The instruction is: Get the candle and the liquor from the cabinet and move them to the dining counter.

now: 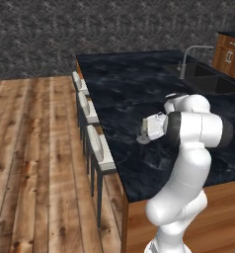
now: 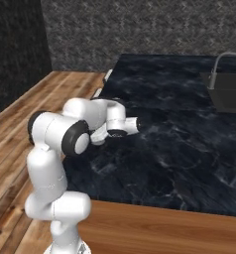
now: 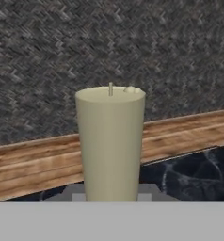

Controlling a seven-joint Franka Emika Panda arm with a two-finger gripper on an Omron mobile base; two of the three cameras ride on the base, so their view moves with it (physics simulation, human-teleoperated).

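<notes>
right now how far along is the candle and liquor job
Partly done. The candle is out of the cabinet, held upright in the shut gripper over the dining counter, not yet set down. No liquor stands on the counter, so it is still left.

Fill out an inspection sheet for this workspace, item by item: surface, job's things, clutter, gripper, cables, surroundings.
Surface: dining counter, black white-veined marble top, wooden sides.
Job's things: candle, cream-white and upright, fills the middle of the hand view right in front of the camera, the grey gripper just showing at the base. Liquor: nothing seen. Cabinets: wooden, past the sink.
Clutter: nothing seen on the marble top.
Gripper: gripper shut on the candle, held over the counter near the stool edge; the fingertips themselves are hidden.
Cables: nothing seen.
Surroundings: white stools along the counter's left edge, sink with a curved faucet at the far end, wood plank floor, dark textured wall.
</notes>
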